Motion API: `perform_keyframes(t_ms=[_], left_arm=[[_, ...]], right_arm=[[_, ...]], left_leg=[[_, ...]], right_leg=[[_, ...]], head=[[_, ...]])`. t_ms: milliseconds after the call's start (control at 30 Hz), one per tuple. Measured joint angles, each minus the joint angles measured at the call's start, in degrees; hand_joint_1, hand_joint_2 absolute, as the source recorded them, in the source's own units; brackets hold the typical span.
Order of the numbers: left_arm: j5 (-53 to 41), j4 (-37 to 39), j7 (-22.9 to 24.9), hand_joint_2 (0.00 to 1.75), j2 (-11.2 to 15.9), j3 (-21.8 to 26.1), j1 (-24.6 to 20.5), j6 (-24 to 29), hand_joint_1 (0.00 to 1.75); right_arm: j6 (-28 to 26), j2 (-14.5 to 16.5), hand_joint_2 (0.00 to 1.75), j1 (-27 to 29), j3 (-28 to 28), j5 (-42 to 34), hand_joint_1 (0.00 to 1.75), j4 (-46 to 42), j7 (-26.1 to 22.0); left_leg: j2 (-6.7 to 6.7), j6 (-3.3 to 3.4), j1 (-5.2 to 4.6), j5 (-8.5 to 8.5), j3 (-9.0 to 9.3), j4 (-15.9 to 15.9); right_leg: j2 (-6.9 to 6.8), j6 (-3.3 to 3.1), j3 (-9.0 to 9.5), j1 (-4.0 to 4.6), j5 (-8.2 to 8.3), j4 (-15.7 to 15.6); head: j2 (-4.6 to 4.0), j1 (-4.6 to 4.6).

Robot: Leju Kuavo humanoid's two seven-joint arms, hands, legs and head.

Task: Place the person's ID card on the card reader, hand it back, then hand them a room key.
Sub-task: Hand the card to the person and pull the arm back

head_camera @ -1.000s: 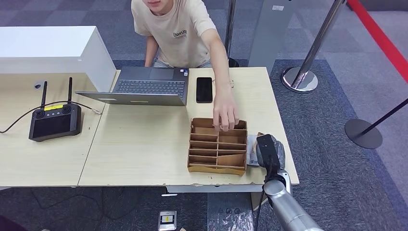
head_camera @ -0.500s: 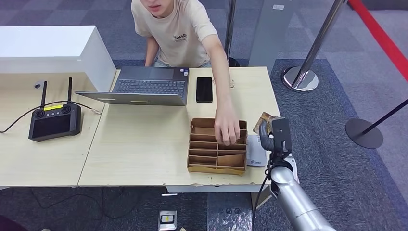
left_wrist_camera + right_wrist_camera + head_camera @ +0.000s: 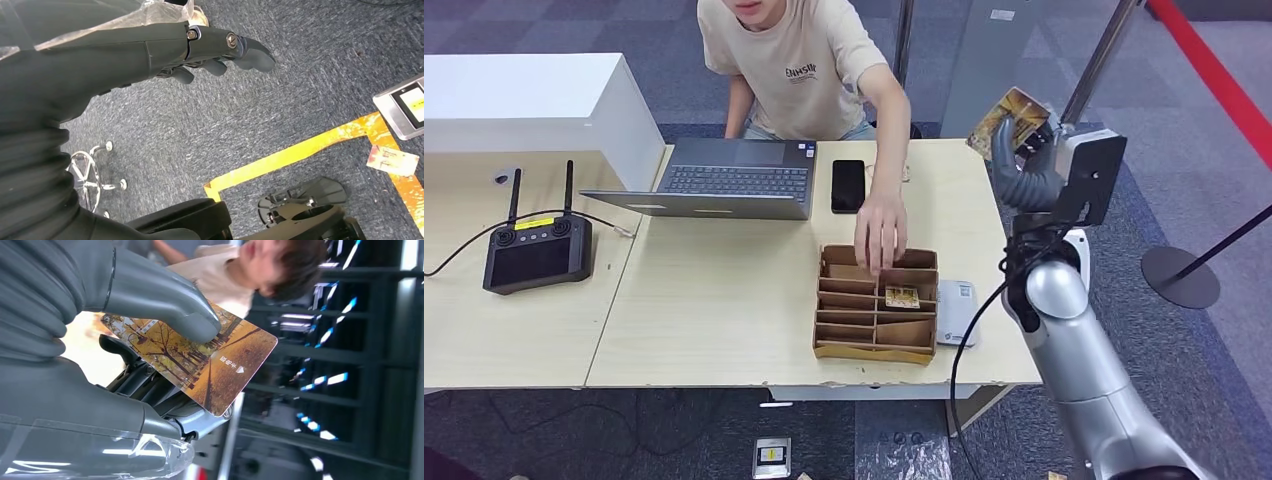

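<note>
Head view shows the right hand [image 3: 1036, 150] high in the upper right of the frame, holding a brown card [image 3: 1009, 120] up in the air. The person's hand [image 3: 879, 235] is at the card box [image 3: 876, 345] on the counter [image 3: 724, 300]. I think this is the handing step. Next, reach toward the person. The left hand [image 3: 220, 50] hangs low, holding nothing.

Right arm [image 3: 1084, 375]: silver tube, black cable alongside; right robot hand [image 3: 1046, 160] grey with black back housing; left robot hand [image 3: 200, 47] dark, silver screw heads.
</note>
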Motion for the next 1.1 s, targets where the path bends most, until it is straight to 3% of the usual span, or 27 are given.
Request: perform_keyframes(t_ms=[467,733,1100], left_arm=[[-1.54,0.00,-0.20,1.75,-0.20,-1.08,-0.20,0.07,0.00],[-1.23,0.00,0.11,1.75,-0.37,-1.32,-0.31,0.36,0.00],[-0.48,0.00,0.42,1.75,-0.42,-1.43,-0.31,0.30,0.00]], right_arm=[[2.22,0.77,1.75,-9.55,7.49,12.10,1.75,3.77,6.42],[0.99,1.43,1.75,-11.63,10.54,20.08,1.75,11.25,10.08],[3.20,1.12,1.75,-12.77,14.11,33.03,1.75,17.65,14.80]], left_leg=[[-0.03,0.00,0.01,0.00,-0.04,0.00],[-0.03,0.00,0.00,0.00,-0.06,0.00],[-0.03,0.00,0.01,0.00,-0.05,0.00]], right_leg=[[-0.01,0.00,-0.01,0.01,0.00,0.02],[-0.01,0.00,-0.02,0.01,0.00,0.01],[-0.01,0.00,-0.04,0.01,0.00,0.01]], head=[[0.00,-0.01],[0.00,-0.01],[0.00,-0.01]])
